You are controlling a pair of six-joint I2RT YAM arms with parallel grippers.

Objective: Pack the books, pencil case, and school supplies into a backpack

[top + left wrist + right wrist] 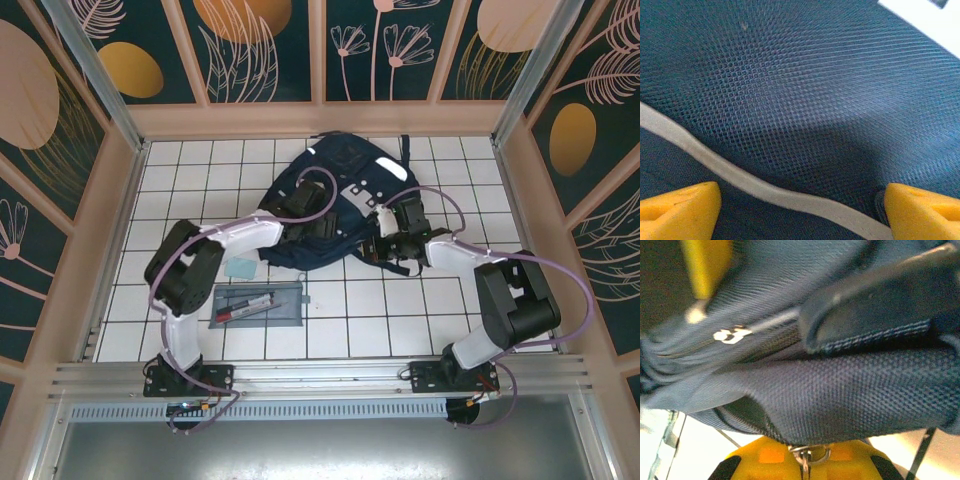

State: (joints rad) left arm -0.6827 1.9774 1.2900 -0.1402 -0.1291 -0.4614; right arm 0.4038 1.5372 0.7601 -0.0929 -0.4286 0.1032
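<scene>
Packing's barely started, looks like: pencil case [258, 303] and blue-green square [241, 268] sit on the table [400, 310] near the backpack [340, 195]. Left gripper [800, 212] hovers over it, fingers spread wide; right gripper [802, 462] pinches its zipper pull [803, 456].

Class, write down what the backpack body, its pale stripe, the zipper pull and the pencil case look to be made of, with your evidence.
Backpack: woven synthetic fabric, matte; a fine mesh-like weave shows.
Pale stripe: smooth tape, probably reflective.
Zipper pull: metal, by its silvery glint.
Pencil case: grey, flat; fabric or plastic, too small to tell.
</scene>
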